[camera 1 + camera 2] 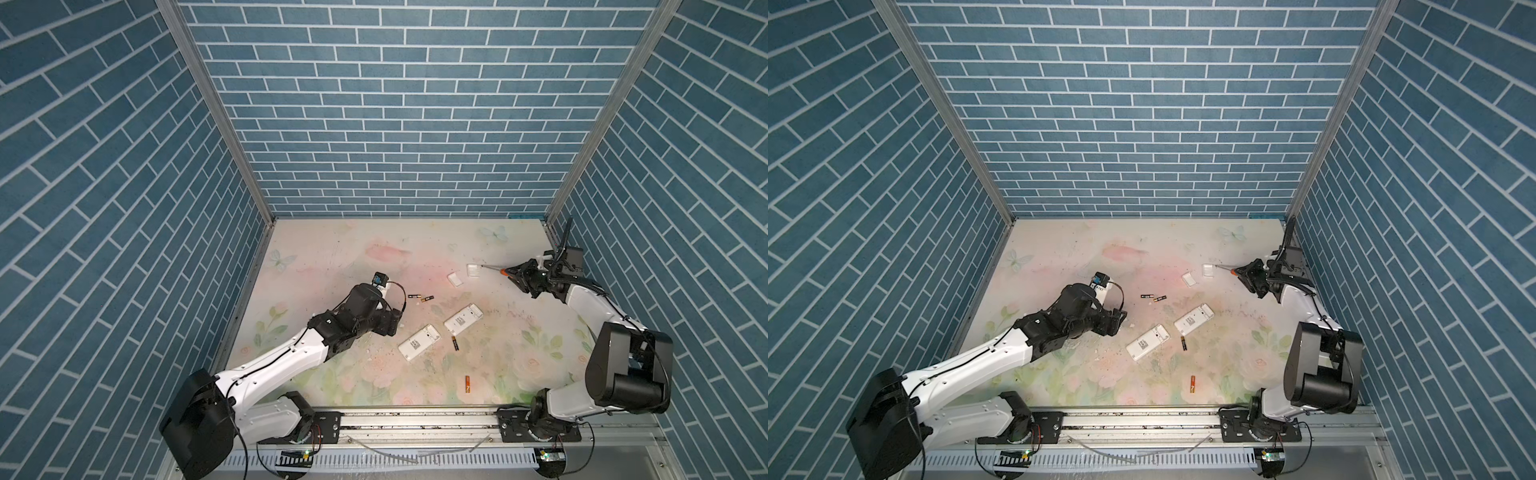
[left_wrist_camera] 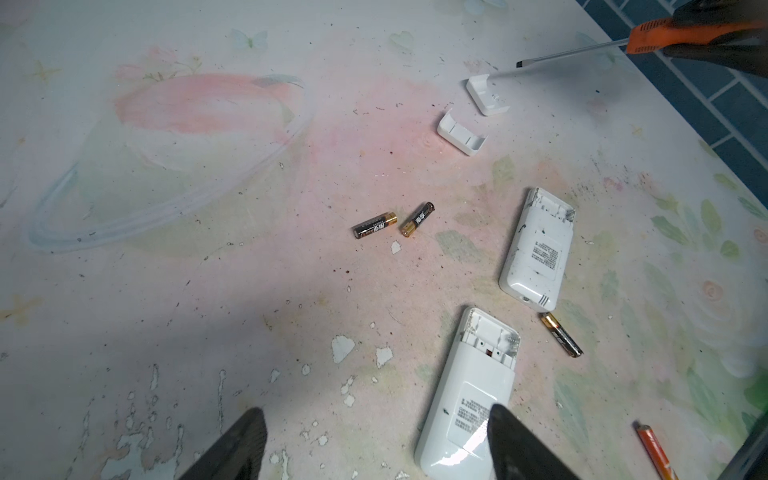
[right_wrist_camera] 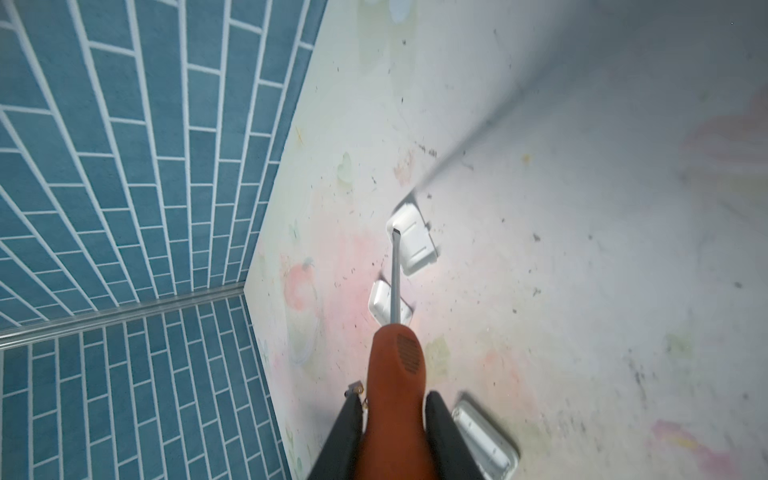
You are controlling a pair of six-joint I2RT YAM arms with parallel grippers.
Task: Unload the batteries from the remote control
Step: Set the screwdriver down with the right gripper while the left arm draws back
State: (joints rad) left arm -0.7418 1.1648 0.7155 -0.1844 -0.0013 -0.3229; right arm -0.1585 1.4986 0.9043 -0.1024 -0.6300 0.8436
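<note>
Four batteries are seen lying loose on the table, all outside the two white remotes, whose compartments look emptied. Two cells are laid nearly end to end, long axes crosswise, just beyond the left gripper, which is spread open, empty, and nearer. The right gripper is clamped on a screwdriver, well apart.

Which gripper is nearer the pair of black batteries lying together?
Left. The left gripper hovers open just front-left of the black batteries; the right gripper, clamping the screwdriver, sits far to their right.
</note>
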